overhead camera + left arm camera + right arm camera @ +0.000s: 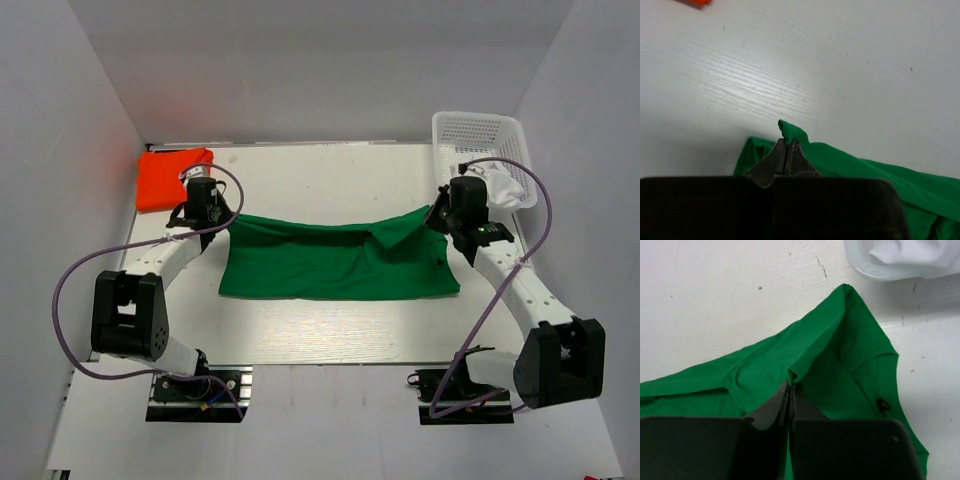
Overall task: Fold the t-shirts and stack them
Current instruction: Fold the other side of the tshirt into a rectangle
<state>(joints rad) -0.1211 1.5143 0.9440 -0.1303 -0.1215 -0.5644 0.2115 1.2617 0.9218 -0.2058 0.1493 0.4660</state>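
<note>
Green fabric fills the middle of the table (330, 170): the green t-shirt (340, 262) lies spread and partly doubled over. The left gripper (785, 148) pinches one end of its far edge and the right gripper (790, 391) the other, both clamped on cloth. Its fold looks under way, not finished. One orange-red t-shirt (172, 178) sits folded at the far left corner, so stacking is not yet done. Counted: two shirts, two grippers, one white mesh basket (480, 128) holding white cloth (505, 188).
</note>
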